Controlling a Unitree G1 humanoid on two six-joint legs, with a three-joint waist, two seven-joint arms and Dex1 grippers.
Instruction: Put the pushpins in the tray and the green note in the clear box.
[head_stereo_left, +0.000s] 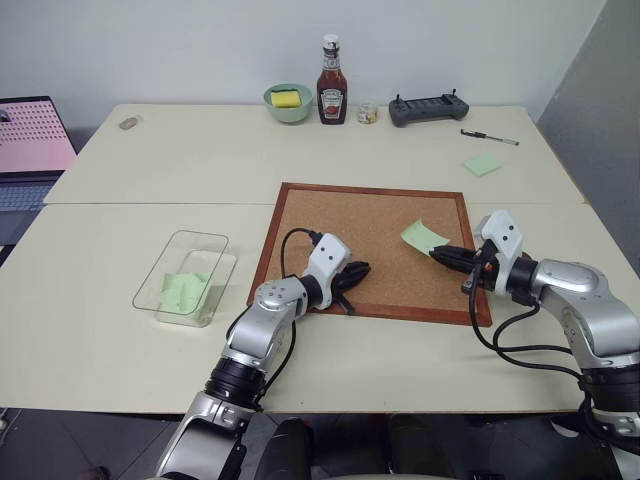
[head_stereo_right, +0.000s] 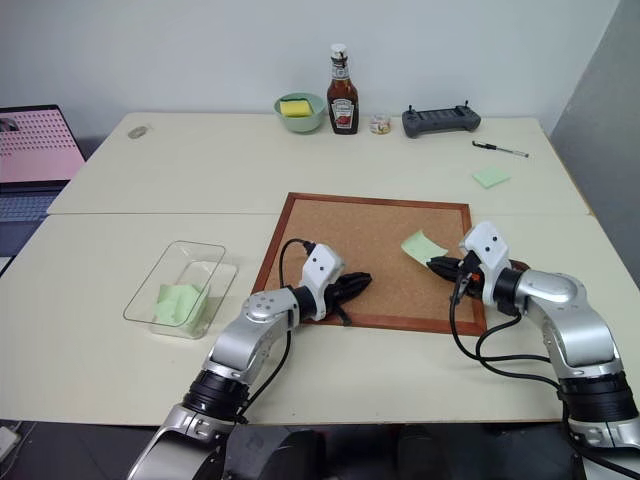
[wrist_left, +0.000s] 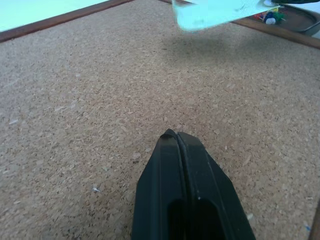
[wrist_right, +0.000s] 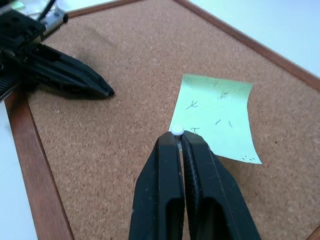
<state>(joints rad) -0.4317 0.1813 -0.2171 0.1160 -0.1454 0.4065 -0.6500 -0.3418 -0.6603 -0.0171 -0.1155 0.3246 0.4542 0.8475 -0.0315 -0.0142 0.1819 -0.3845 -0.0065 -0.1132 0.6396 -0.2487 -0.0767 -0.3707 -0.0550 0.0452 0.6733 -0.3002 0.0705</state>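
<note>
We read the step in hand as lifting the pinned green note (wrist_right: 216, 118) off the cork board (head_stereo_left: 330, 225); the right gripper (wrist_right: 178, 136) has its fingers pressed together on a white-headed pushpin (wrist_right: 176, 130) at the note's corner, and the note hangs from that pin, raised a little above the cork — its shadow lies beneath it in the left wrist view. The left gripper (wrist_left: 176, 137) rests low over the board's near edge, at about eight o'clock from the note, fingers together on nothing.

To do this well we should keep the pinch firm and carry pin and paper as one; if the note slips off, it drops back on the cork. The tray (wrist_left: 295, 20) — already holding coloured pins — sits just past the board's frame close behind the right hand; the pin belongs there.

The clear box (head_stereo_left: 186, 277) stands at nine o'clock from the board, well apart from the note, with green paper already inside; the way there crosses the raised wooden frame and the left arm, so a handover or a higher carry seems wise. The table (head_stereo_left: 160, 170) toward twelve o'clock is open; a ketchup bottle (head_stereo_left: 331, 82) and a green bowl (head_stereo_left: 288, 102) stand at the far edge, out of the way.
</note>
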